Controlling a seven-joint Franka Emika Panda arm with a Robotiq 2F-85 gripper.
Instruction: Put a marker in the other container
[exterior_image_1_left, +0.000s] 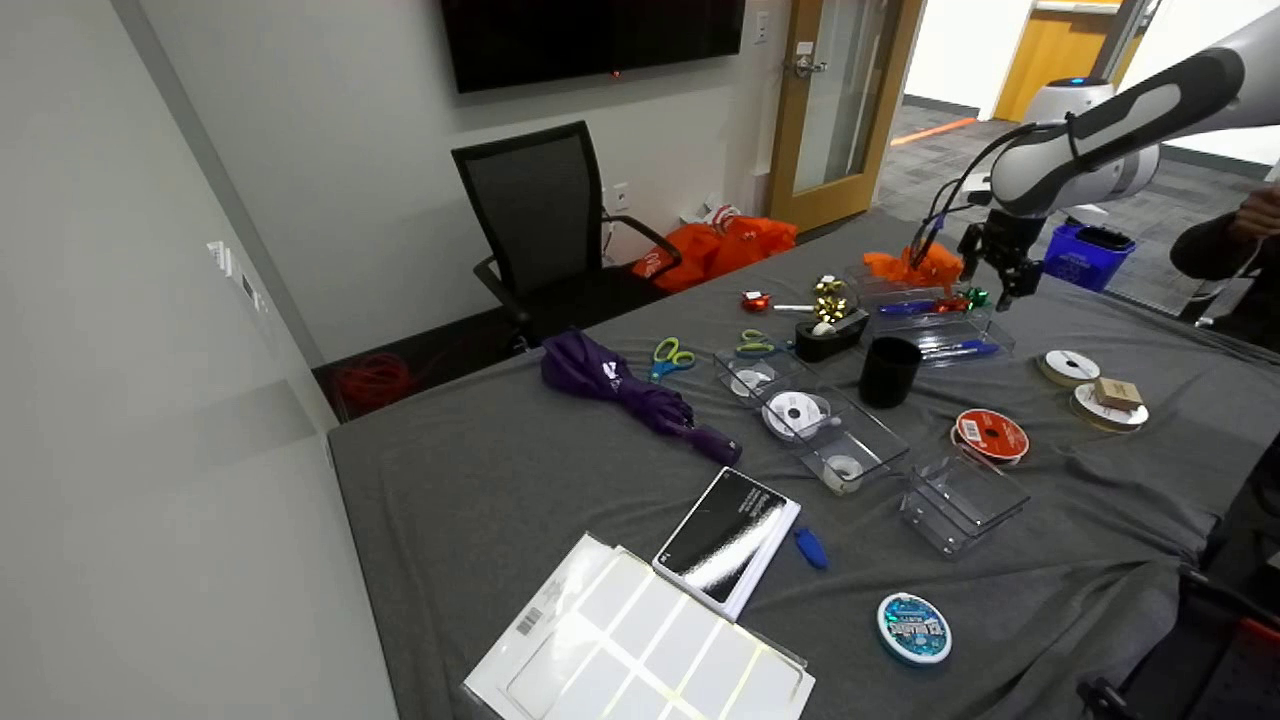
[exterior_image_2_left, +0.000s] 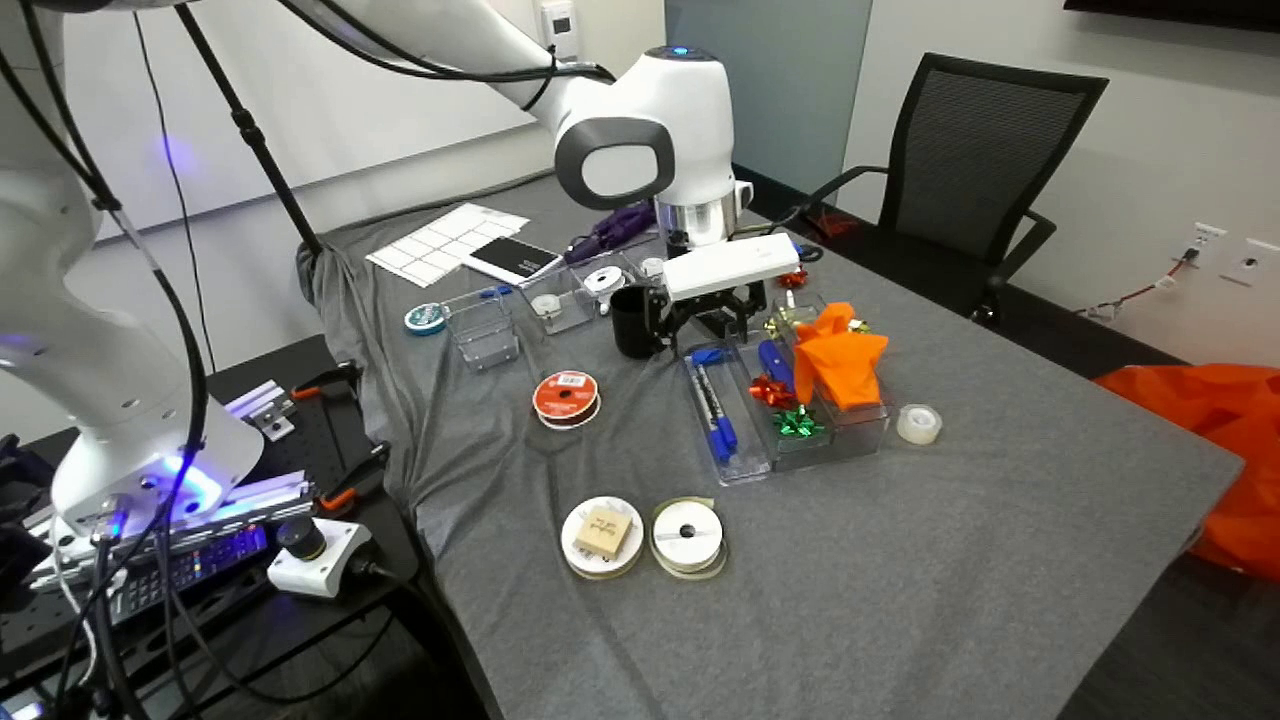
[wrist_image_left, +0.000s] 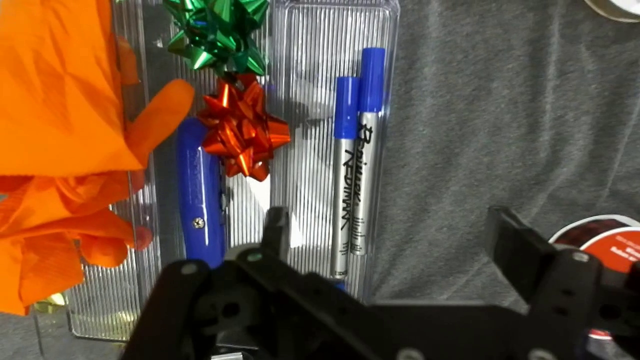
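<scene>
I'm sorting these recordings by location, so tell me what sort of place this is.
Probably an office meeting room: a wall-mounted screen hangs near a glass-paned door, and a mesh-backed chair stands beside a large cloth-covered table.

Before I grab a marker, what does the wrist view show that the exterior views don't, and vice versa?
Wrist view only: readable black lettering on two silver blue-capped markers; small metal screw on blue curved handle.
Only in both exterior views: black cylindrical cup, folded purple umbrella.
Shared: those markers, that handle, shiny red bow, black gripper.
</scene>
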